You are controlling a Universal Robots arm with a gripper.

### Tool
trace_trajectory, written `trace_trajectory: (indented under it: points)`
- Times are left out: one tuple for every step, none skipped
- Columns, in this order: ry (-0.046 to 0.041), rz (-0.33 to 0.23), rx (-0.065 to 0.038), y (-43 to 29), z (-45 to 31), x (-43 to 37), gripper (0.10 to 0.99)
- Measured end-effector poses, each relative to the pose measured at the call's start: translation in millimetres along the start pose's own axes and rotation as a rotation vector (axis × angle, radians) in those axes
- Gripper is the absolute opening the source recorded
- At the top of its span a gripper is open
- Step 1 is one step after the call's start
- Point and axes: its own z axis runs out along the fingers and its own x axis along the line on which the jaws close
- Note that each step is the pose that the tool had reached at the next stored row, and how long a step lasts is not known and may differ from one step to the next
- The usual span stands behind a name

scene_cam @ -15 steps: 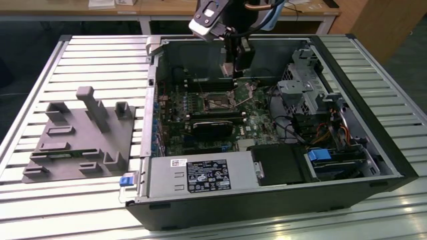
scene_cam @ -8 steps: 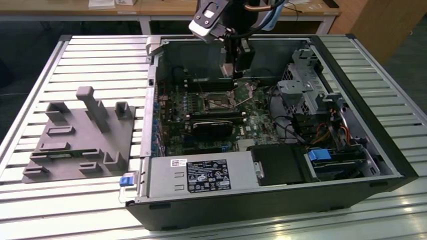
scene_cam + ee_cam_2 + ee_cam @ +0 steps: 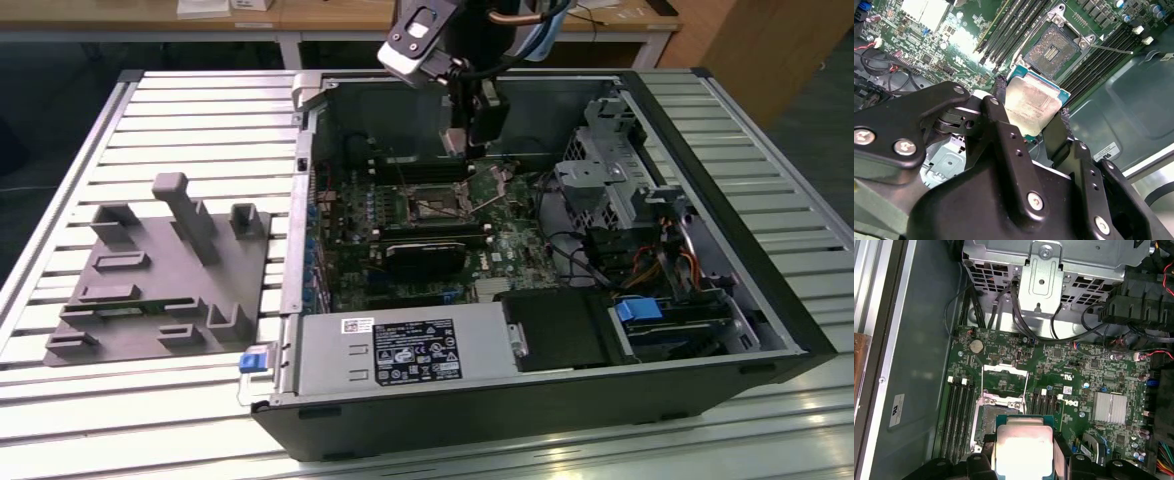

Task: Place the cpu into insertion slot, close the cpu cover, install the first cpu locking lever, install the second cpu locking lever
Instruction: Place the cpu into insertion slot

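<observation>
The gripper [image 3: 1030, 106] is clamped on the cpu [image 3: 1035, 97], holding it near the insertion slot [image 3: 1054, 50] but apart from it. The cpu cover [image 3: 1004, 369] stands open. Memory slots [image 3: 959, 415] flank the socket. Cables [image 3: 1004, 315] lie well apart from it.

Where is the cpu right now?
In both wrist views the cpu is clamped between the jaws, held just beside the uncovered insertion slot, not seated in it.

Arm [image 3: 424, 40] reaches down from above, gripper [image 3: 1031, 104] pointing downward, fingers [image 3: 1000, 97] clamped on opposite edges of the cpu [image 3: 1035, 100].
</observation>
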Motion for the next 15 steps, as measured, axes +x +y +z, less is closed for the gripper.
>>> trace_trajectory:
  points:
    - [0.0, 0.0, 0.0, 0.0, 0.2, 0.0, 0.537]
    - [0.0, 0.0, 0.0, 0.0, 0.5, 0.0, 0.537]
    - [0.0, 0.0, 0.0, 0.0, 0.7, 0.0, 0.537]
    - [-0.0001, 0.0, 0.0, -0.1, 0.9, 0.0, 0.537]
    - [-0.0001, 0.0, 0.0, -0.1, 1.1, 0.0, 0.537]
    - [-0.0001, 0.0, 0.0, -0.1, 1.4, 0.0, 0.537]
    - [-0.0002, 0.0, 0.001, -0.1, 1.6, 0.0, 0.537]
    - [-0.0002, 0.0, 0.001, -0.2, 1.8, 0.0, 0.537]
    - [-0.0003, 0.0, 0.001, -0.2, 2.0, 0.0, 0.537]
    - [-0.0003, 0.0, 0.001, -0.2, 2.3, 0.0, 0.537]
    - [-0.0003, 0.0, 0.001, -0.2, 2.5, 0.0, 0.537]
    - [-0.0003, 0.0, 0.001, -0.2, 2.7, -0.1, 0.537]
    - [-0.0004, 0.0, 0.001, -0.2, 3.0, 0.0, 0.537]
    - [-0.0004, 0.0, 0.001, -0.3, 3.2, -0.1, 0.537]
    - [-0.0004, 0.0, 0.001, -0.3, 3.4, -0.1, 0.537]
